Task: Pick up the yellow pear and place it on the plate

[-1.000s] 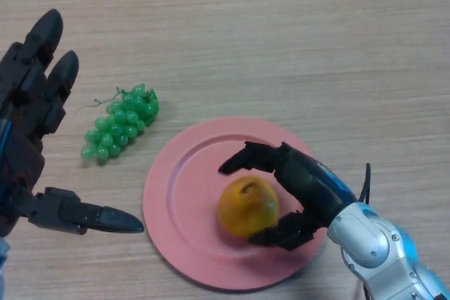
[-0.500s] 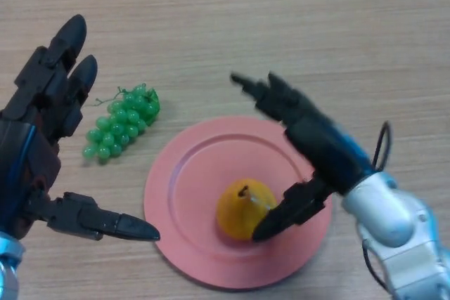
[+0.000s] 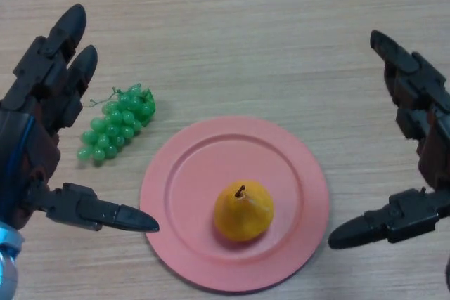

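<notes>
- Left hand (image 3: 39, 128) is seen at the left edge of the head view, above the bench (image 3: 246, 26). Its fingers are stretched out and nothing is held; the thumb is pointed toward the plate.
- Green grapes (image 3: 116, 124) are laid on the bench just beside this hand, near the plate's upper left rim but apart from it.
- Pink plate (image 3: 176, 173) is placed in the middle, between both hands.
- Yellow pear (image 3: 244, 211) is set upright on the plate, stem up, in its lower middle part, touched by no hand.
- Right hand (image 3: 422, 145) is seen at the right edge, released, with fingers spread, apart from the plate.
</notes>
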Robot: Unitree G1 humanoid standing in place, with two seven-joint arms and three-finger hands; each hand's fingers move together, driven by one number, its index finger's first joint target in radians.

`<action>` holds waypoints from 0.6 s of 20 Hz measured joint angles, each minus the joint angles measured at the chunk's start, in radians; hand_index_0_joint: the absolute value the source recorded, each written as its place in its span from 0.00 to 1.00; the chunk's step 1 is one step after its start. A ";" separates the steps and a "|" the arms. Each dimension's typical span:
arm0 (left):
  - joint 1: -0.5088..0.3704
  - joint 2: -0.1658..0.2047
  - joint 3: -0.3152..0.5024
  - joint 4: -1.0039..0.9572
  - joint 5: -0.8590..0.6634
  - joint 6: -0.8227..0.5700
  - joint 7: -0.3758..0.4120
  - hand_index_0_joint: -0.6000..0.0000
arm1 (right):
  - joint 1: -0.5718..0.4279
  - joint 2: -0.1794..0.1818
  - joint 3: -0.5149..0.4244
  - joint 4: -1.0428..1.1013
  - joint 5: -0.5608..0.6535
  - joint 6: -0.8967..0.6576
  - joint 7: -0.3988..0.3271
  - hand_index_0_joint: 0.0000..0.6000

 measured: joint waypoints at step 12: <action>-0.043 0.029 0.026 0.032 0.004 0.018 0.003 1.00 | 0.004 -0.003 -0.004 0.021 -0.010 -0.063 -0.002 0.00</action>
